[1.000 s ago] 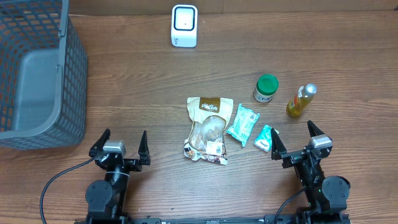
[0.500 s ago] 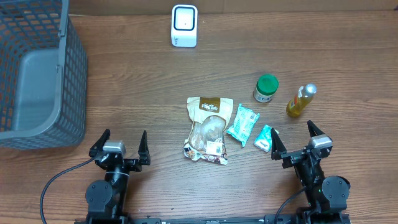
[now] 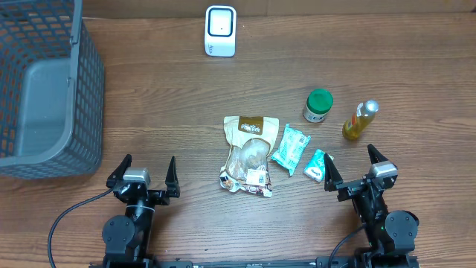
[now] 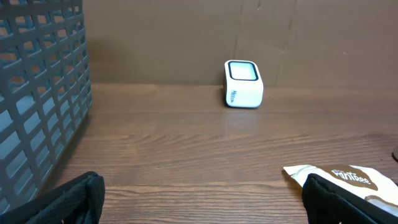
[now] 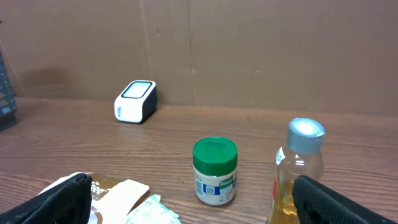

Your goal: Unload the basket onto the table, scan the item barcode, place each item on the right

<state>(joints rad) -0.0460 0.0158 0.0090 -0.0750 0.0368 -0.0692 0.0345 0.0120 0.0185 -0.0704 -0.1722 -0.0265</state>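
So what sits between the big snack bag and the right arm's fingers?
Two teal packets lie flat there: the larger packet beside the snack bag, the smaller packet near the right fingers. The overhead view shows it.

Over on the far left sits the grey basket (image 3: 88,104), upright, with tall lattice walls and its rim running off the frame. Beneath it the brown wood-grain surface (image 3: 163,97) stretches right across. In the left wrist view, a plain brown wall (image 4: 174,37) closes off the back edge.
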